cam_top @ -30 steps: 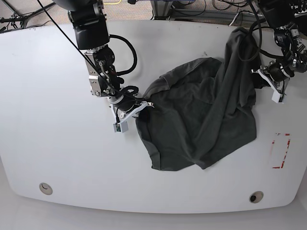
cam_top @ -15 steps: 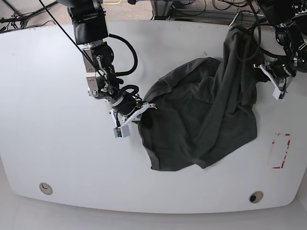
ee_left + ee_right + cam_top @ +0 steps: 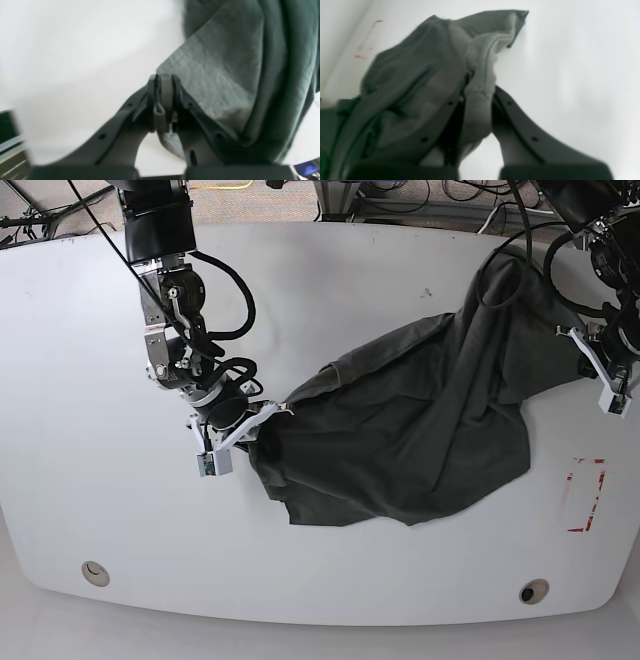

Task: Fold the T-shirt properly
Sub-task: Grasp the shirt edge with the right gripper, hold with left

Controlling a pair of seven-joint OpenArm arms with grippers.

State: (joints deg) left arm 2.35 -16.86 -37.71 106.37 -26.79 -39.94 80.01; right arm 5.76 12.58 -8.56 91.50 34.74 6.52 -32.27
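Charcoal T-shirt (image 3: 420,430) rumpled on white bench (image 3: 90,330), stretched between both arms, right end effector (image 3: 262,417) clamped on its near-left edge, left end effector (image 3: 585,345) clamped on its far-right edge, red marking (image 3: 585,495) beside the shirt

White table (image 3: 80,430) with rounded corners, evenly lit. Two round fittings sit near its front edge, one at the left (image 3: 95,572) and one at the right (image 3: 533,591). A red rectangular outline (image 3: 586,495) marks the right side. Cables (image 3: 440,195) lie on the floor beyond the far edge.
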